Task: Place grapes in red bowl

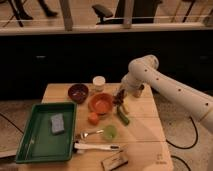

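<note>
The grapes are a small dark bunch just right of the red bowl, a wide orange-red bowl in the middle of the wooden table. My gripper hangs at the end of the white arm that comes in from the right. It is directly over the grapes and down at them. I cannot tell whether the grapes rest on the table or are held. The bowl looks empty.
A small dark maroon bowl and a white jar stand behind the red bowl. An orange item, a green stick-shaped item, a green cup, a fork and a white-handled tool lie in front. A green tray with a sponge is at the left.
</note>
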`<action>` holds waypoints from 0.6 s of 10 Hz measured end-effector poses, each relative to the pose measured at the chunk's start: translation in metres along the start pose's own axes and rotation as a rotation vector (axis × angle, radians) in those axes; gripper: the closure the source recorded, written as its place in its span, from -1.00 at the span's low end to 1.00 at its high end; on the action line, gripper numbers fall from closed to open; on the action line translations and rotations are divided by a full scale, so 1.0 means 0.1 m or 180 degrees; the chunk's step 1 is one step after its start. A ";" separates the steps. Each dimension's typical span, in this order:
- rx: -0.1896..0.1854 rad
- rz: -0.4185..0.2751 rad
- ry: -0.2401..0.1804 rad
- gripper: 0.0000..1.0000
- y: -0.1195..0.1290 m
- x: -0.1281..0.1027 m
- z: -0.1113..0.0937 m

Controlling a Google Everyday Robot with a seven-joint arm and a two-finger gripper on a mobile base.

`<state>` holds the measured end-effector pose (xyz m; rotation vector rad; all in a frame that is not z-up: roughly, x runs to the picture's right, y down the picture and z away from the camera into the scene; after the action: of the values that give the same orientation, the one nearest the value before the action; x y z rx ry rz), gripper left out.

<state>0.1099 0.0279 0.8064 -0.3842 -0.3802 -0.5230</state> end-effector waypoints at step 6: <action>0.0008 -0.0124 -0.0080 1.00 -0.05 0.01 0.05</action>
<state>0.1066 0.0254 0.8121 -0.3818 -0.4131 -0.5562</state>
